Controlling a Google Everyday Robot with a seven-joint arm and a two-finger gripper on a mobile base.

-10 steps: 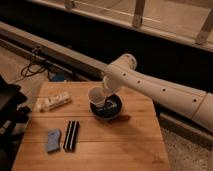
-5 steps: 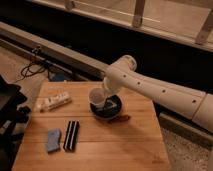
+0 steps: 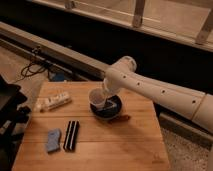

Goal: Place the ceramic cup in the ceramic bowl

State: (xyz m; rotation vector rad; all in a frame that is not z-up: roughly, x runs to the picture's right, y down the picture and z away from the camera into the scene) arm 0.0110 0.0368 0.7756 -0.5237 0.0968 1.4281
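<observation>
I work over a square wooden table (image 3: 115, 145) of pale planks. Beyond its far edge, toward twelve o'clock, run a dark rail and a light ledge with metal posts; cables (image 3: 35, 67) lie on the floor at ten o'clock.

Counting what sits on the wood: one ceramic bowl (image 3: 107, 107), black and glossy, just past the table's centre toward one o'clock; one white bottle lying on its side at ten o'clock; one black ridged bar (image 3: 72, 135) at seven o'clock; one blue-grey packet (image 3: 52, 141) just beside that bar, on its nine o'clock side; and one small brownish item (image 3: 120, 119) touching the bowl's rim at five o'clock. One ceramic cup (image 3: 97, 97), white, is in view too.

My arm (image 3: 160, 92) comes in from three o'clock. My pincer (image 3: 106, 96) sits over the bowl, and the cup lies against its nine o'clock side, over the bowl's nine o'clock rim. My pincer is clamped on the cup.
</observation>
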